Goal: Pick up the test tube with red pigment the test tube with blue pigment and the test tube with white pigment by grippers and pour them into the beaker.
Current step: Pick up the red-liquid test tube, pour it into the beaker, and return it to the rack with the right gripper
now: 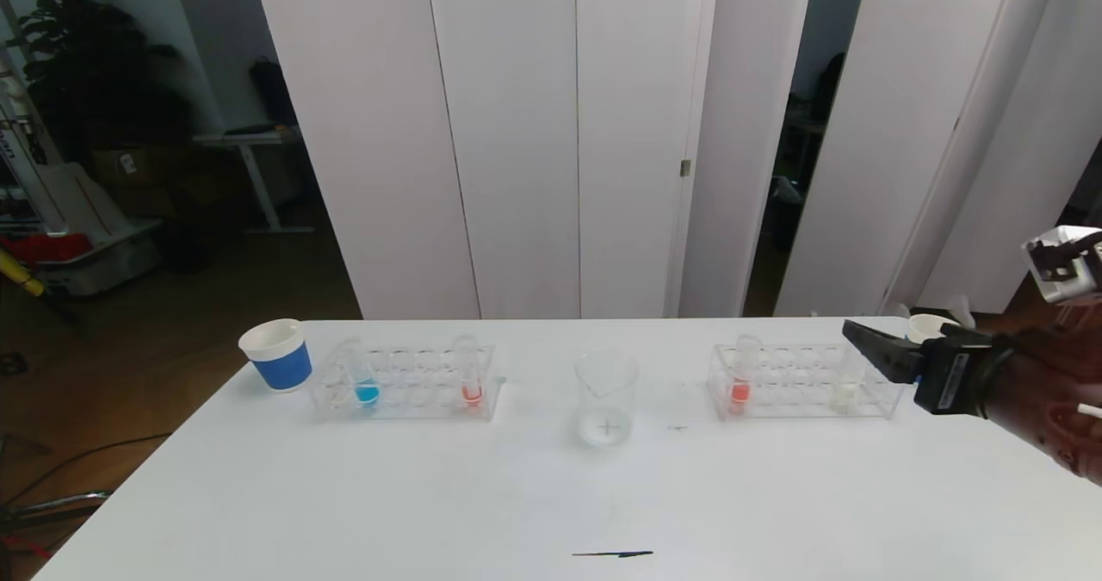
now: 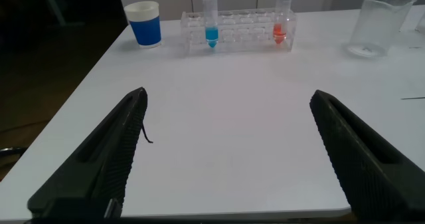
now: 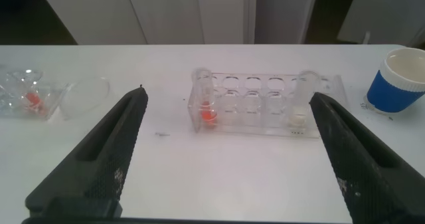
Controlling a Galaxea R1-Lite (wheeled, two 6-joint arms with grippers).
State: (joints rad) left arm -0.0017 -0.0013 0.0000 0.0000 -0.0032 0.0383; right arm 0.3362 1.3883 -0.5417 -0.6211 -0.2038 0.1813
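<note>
the white tube looks light, stiff and slick, likely best pinched near its clear upper part. it is small, with cream liquid low down, standing in the right rack beside the wide-open right gripper. the left gripper rests wide near the table's edge.

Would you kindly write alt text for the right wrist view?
The open right gripper faces a clear rack on the white table, holding a red-pigment tube and the test tube with white pigment. A blue-banded paper cup stands beside the rack.
</note>
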